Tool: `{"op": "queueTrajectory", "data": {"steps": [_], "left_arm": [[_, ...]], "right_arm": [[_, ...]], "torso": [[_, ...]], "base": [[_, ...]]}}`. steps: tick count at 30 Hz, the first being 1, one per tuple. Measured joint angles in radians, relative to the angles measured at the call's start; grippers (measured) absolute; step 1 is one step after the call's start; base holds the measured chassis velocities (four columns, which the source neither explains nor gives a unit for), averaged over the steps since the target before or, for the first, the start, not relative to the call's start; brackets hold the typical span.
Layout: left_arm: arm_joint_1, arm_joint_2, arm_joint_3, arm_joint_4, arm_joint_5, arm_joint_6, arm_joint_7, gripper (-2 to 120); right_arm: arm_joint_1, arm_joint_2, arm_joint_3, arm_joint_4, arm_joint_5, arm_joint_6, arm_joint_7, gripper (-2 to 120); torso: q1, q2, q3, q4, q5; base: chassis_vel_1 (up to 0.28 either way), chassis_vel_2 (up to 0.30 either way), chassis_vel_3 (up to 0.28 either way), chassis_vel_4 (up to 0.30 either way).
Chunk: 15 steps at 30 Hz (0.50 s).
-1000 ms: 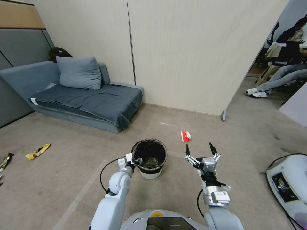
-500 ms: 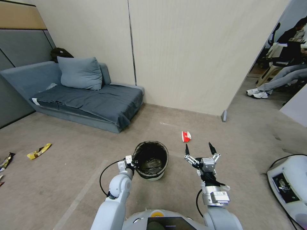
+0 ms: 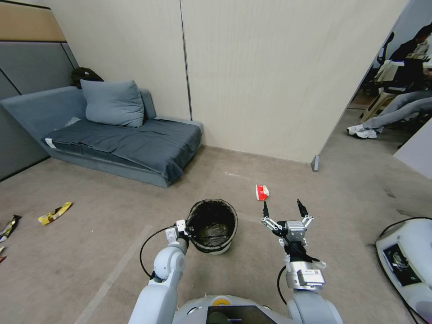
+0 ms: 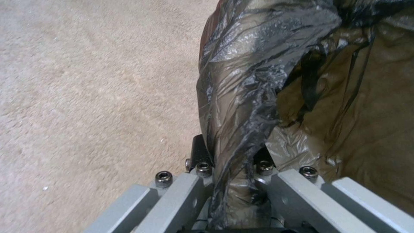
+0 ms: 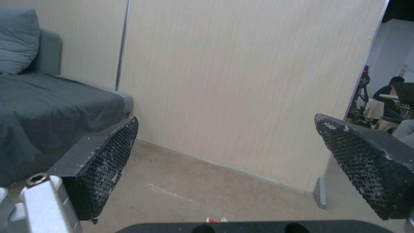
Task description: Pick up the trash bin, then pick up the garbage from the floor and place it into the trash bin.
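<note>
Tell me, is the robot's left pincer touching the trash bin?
Touching. The left wrist view shows the left pincer clamped on the bag-covered rim of the trash bin, with no gap.

There is one trash bin [image 3: 212,226] and one red-and-white wrapper [image 3: 261,191] on the floor. At the far left lie one yellow packet [image 3: 54,213] and one dark packet [image 3: 9,226]. One sofa [image 3: 112,139] carries one pillow [image 3: 111,103].

A beige carpeted floor [image 3: 279,180] fills the room. At ten o'clock a low blue-grey sofa [image 3: 112,144] stands along the pale wood-grain wall [image 3: 270,76], a matching cushion [image 3: 112,103] propped at its back. A grey panel [image 3: 31,63] rises behind it. At two o'clock the wall ends at an open passage.
</note>
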Motion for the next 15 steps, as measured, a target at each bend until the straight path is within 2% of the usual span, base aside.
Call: {"op": "queueTrajectory", "data": {"steps": [5, 7, 12, 15], "left_arm": [[0.020, -0.007, -0.005, -0.030, 0.029, -0.010, 0.008, 1], [0.028, -0.007, -0.008, -0.045, 0.054, -0.017, 0.016, 1], [0.062, -0.009, -0.018, -0.106, 0.126, -0.036, 0.031, 1], [0.084, -0.013, -0.019, -0.151, 0.152, -0.041, 0.033, 1]], "right_arm": [[0.002, 0.000, 0.000, -0.006, -0.003, 0.017, -0.004, 100], [0.004, 0.000, -0.002, -0.014, -0.009, 0.033, -0.011, 100], [0.006, 0.000, -0.002, -0.019, -0.011, 0.044, -0.016, 100], [0.009, 0.000, -0.001, -0.019, 0.039, 0.044, -0.007, 100]], "torso": [[0.000, 0.000, 0.000, -0.0003, -0.0004], [0.000, 0.000, 0.000, -0.0002, 0.0005], [0.000, 0.000, 0.000, 0.0003, 0.0009], [0.000, 0.000, 0.000, 0.0005, 0.0008]], "base": [[0.000, 0.000, 0.000, 0.000], [0.000, 0.000, 0.000, 0.000], [0.000, 0.000, 0.000, 0.000], [0.000, 0.000, 0.000, 0.000]]}}
